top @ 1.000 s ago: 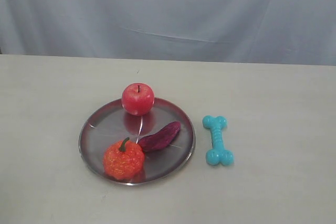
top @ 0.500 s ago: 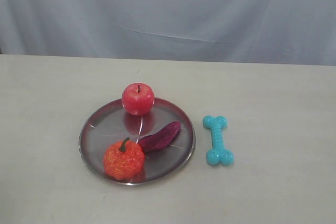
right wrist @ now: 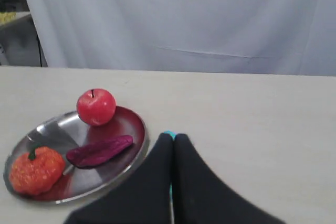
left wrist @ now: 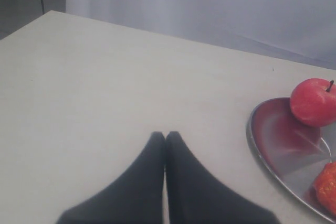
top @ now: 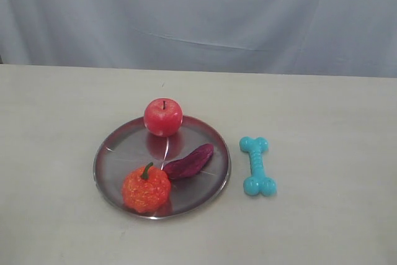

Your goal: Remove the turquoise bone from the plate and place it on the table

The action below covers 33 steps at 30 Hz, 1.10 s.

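Two pairs of jaws, left gripper (left wrist: 165, 136) and right gripper (right wrist: 174, 137), are sitting pressed together, empty; I am seeing the turquoise bone (top: 257, 166) lying on the table (top: 322, 116), just beside the plate (top: 123, 147) at its three o'clock.

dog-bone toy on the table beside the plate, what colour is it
Turquoise; the dog-bone toy shows best in the exterior view.

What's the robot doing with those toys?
Nothing is being held right now. The turquoise bone lies on the table beside the plate, not on it. An apple, an orange pumpkin and a purple vegetable sit on the plate. The left gripper and right gripper are both shut and empty.
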Tool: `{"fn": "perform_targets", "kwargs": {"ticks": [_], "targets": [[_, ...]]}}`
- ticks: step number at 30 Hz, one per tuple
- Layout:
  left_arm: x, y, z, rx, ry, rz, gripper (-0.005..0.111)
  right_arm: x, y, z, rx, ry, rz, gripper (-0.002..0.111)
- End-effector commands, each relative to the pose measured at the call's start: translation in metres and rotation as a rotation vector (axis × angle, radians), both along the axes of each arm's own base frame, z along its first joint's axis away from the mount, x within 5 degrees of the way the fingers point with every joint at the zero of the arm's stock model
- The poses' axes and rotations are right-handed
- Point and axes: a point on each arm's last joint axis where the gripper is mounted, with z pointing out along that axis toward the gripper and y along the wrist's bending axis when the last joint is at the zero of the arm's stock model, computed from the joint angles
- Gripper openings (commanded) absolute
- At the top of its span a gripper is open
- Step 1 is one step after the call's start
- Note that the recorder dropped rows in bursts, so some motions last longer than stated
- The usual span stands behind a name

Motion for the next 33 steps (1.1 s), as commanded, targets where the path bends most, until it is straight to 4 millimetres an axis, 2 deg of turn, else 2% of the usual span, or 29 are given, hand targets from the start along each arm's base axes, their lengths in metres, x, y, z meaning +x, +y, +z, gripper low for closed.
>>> {"fn": "perform_targets", "kwargs": {"ticks": [1, 11, 21, 33], "targets": [[0.0, 0.0, 0.0, 0.005, -0.004, 0.006, 0.0, 0.002, 0.002, -0.016, -0.135, 0.021, 0.05, 0.0], [0.0, 0.0, 0.0, 0.005, -0.004, 0.006, 0.0, -0.001, -0.004, -0.039, -0.18, 0.081, -0.032, 0.0], [0.0, 0.0, 0.0, 0.005, -0.004, 0.006, 0.0, -0.011, -0.002, -0.065, -0.188, 0.029, -0.045, 0.0], [0.0, 0.0, 0.0, 0.005, -0.004, 0.006, 0.0, -0.013, -0.002, -0.067, -0.189, 0.023, -0.045, 0.0]]}}
